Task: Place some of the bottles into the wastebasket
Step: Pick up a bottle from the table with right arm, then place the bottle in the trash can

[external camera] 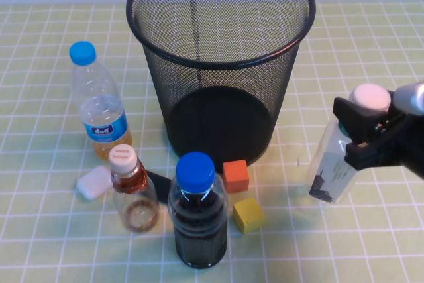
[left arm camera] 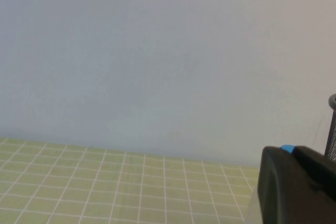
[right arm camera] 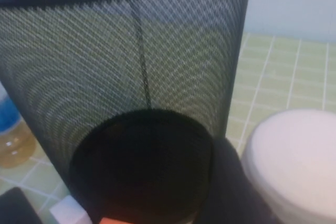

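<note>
At the wastebasket's [external camera: 220, 64] four o'clock, our right gripper [external camera: 364, 130] pinched the white-capped bottle [external camera: 334, 164] by its neck, base on the desk [external camera: 371, 230]; our left gripper [left arm camera: 294, 190] sat pressed together.

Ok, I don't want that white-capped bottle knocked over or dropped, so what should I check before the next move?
1. Right gripper at the neck of the white-capped bottle: ok.
2. Firm grip on it: cannot tell.
3. Bottle upright: not ok, it leans.
4. Wastebasket mouth open and upright: ok.
5. Cream-capped bottle standing on the table, waiting: ok.
6. Left gripper shut, away from the work: ok.
</note>
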